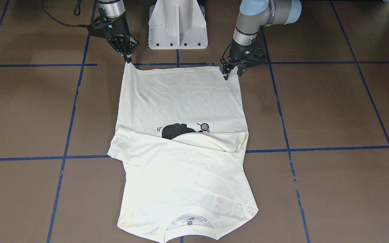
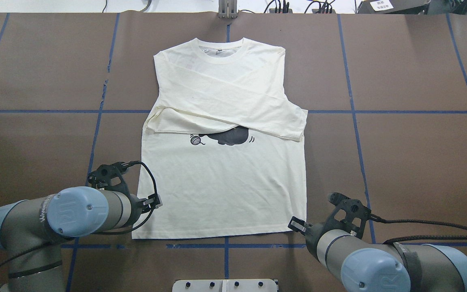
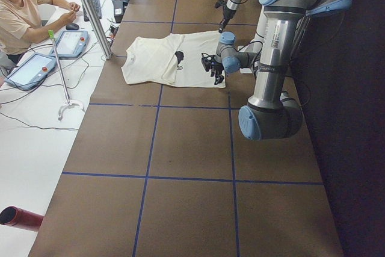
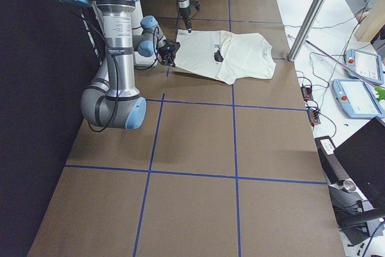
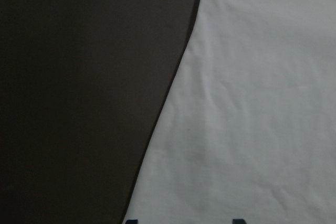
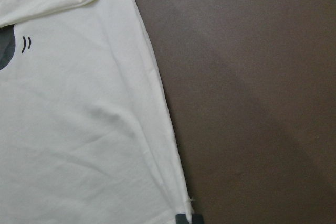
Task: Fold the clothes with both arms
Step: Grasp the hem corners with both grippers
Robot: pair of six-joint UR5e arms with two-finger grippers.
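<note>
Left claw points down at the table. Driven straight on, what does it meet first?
Probably the hem corner of the cream-white long-sleeved T-shirt, flat on the brown table: the open left claw straddles that corner's edge. Its height above the cloth is unclear.

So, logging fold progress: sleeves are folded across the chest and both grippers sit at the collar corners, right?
Not quite: the sleeves are folded across the T-shirt, but the left gripper and right gripper sit at the corners of its hem; the collar lies at the far end. The overhead exterior view shows it.
</note>
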